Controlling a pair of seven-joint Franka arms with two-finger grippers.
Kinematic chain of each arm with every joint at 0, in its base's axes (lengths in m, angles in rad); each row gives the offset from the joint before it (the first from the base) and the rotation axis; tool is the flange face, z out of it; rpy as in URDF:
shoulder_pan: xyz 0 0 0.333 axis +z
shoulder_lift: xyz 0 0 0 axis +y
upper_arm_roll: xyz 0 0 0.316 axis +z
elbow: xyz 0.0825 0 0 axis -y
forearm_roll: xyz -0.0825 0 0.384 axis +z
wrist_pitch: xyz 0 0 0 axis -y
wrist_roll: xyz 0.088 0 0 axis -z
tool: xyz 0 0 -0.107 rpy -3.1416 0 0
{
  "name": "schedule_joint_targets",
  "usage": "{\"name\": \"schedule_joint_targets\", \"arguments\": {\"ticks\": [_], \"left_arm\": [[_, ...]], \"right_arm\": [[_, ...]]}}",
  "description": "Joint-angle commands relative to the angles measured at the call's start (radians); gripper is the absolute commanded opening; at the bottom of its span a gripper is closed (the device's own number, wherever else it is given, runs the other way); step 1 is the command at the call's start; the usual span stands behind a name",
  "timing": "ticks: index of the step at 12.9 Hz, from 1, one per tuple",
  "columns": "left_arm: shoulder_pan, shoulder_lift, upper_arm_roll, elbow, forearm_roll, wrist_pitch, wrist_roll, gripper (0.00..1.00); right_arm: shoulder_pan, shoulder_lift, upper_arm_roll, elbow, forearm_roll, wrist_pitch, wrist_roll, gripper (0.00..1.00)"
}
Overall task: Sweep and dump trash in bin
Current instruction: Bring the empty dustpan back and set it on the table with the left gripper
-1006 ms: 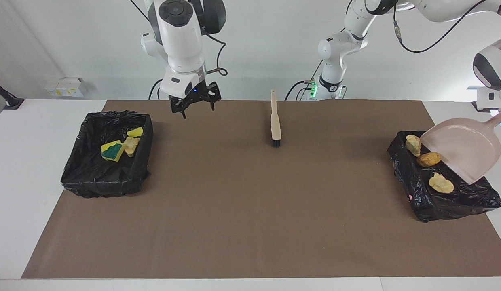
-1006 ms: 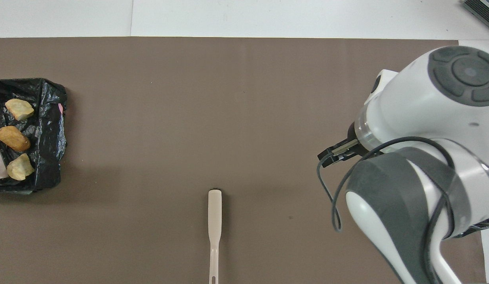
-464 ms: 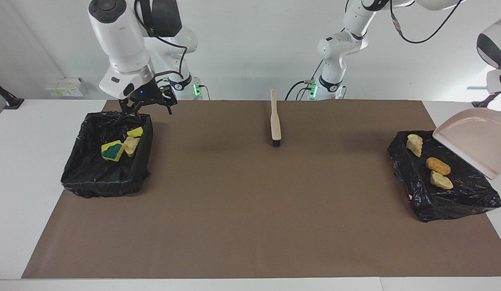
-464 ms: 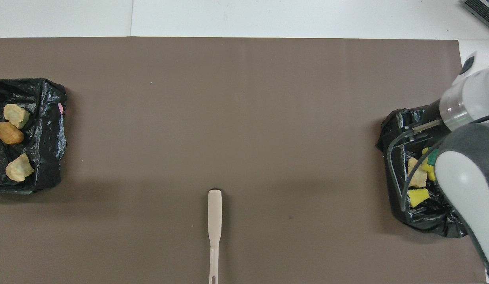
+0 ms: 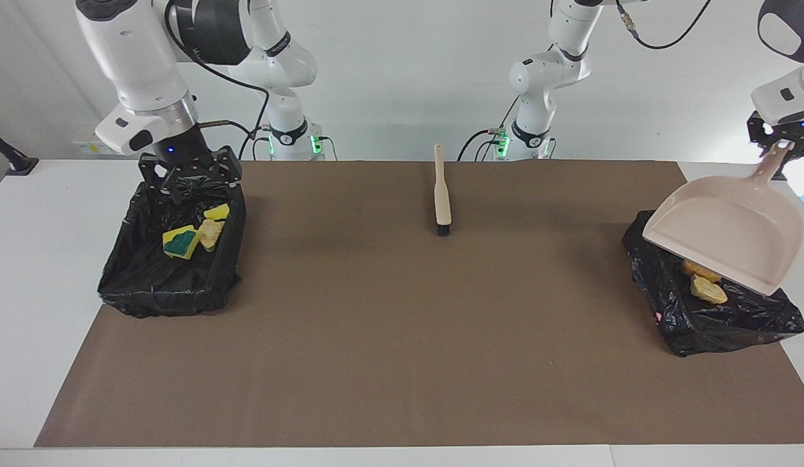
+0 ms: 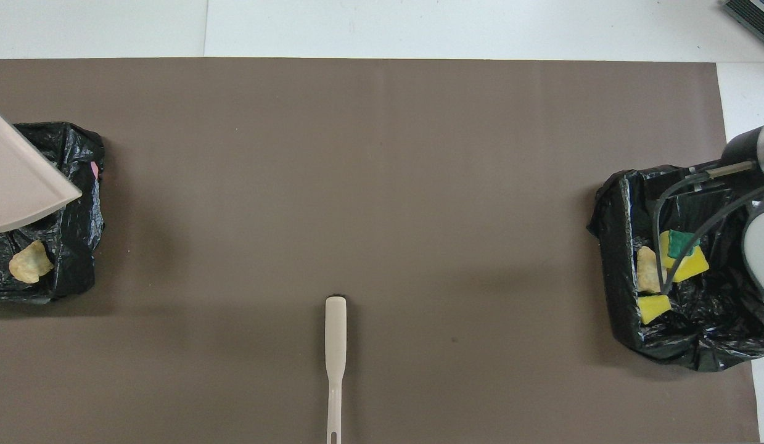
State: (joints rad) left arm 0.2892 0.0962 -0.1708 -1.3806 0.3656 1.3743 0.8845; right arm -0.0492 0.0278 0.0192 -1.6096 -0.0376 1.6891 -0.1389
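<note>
My left gripper (image 5: 780, 144) is shut on the handle of the beige dustpan (image 5: 726, 237), held tilted above the black-lined bin (image 5: 661, 305) at the left arm's end. The pan (image 6: 18, 179) hides part of that bin. Under it show an orange-brown lump (image 5: 697, 267) and a beige chunk (image 5: 708, 290), the chunk also in the overhead view (image 6: 30, 262). My right gripper (image 5: 189, 188) is open and empty over the other black-lined bin (image 5: 116, 285). In that bin lie a yellow-green sponge (image 5: 181, 242), a beige chunk (image 5: 211, 232) and a yellow piece (image 5: 217, 211).
The beige brush (image 5: 442, 194) lies on the brown mat (image 5: 402, 337) midway between the bins, near the robots, bristles pointing away from them. It also shows in the overhead view (image 6: 335, 351). White table borders the mat.
My right gripper swung from over the mat to over the bin at its end. My left gripper rose and the dustpan now covers part of its bin.
</note>
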Motion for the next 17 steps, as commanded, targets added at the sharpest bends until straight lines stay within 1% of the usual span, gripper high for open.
{"name": "schedule_joint_targets", "arguments": {"ticks": [1,3,4,5,7,9,11,12,13,15,17], "left_arm": [[-0.041,-0.047,-0.062,-0.034,-0.133,-0.047,-0.305,0.00],[-0.056,-0.067,-0.113,-0.076,-0.235,-0.043,-0.521,0.00],[-0.080,-0.069,-0.134,-0.096,-0.279,-0.032,-0.623,0.00],[-0.126,-0.064,-0.145,-0.118,-0.316,-0.009,-0.732,0.00],[-0.253,-0.066,-0.147,-0.204,-0.373,0.116,-0.940,0.00],[-0.350,-0.058,-0.147,-0.296,-0.425,0.271,-1.123,0.00],[-0.430,-0.049,-0.148,-0.407,-0.450,0.443,-1.215,0.00],[-0.497,-0.015,-0.145,-0.443,-0.450,0.557,-1.260,0.00],[-0.527,0.038,-0.145,-0.448,-0.450,0.628,-1.307,0.00],[-0.561,0.097,-0.147,-0.454,-0.450,0.667,-1.319,0.00],[-0.588,0.108,-0.147,-0.504,-0.450,0.693,-1.328,0.00]], "right_arm": [[0.006,-0.023,-0.045,0.000,0.019,-0.043,0.015,1.00],[0.003,-0.063,-0.044,-0.004,0.019,-0.080,0.039,1.00],[0.005,-0.084,-0.039,-0.018,0.018,-0.106,0.079,1.00],[0.005,-0.097,-0.035,-0.039,0.018,-0.123,0.102,1.00],[0.006,-0.101,-0.007,-0.041,0.019,-0.129,0.136,1.00],[0.005,-0.100,-0.008,-0.039,0.036,-0.118,0.134,1.00],[0.005,-0.095,-0.007,-0.033,0.036,-0.123,0.128,1.00],[0.003,-0.097,-0.007,-0.033,0.036,-0.126,0.128,1.00],[0.003,-0.095,-0.007,-0.033,0.036,-0.123,0.127,1.00],[0.003,-0.095,-0.007,-0.033,0.036,-0.123,0.127,1.00],[0.003,-0.095,-0.007,-0.033,0.036,-0.123,0.127,1.00]]}}
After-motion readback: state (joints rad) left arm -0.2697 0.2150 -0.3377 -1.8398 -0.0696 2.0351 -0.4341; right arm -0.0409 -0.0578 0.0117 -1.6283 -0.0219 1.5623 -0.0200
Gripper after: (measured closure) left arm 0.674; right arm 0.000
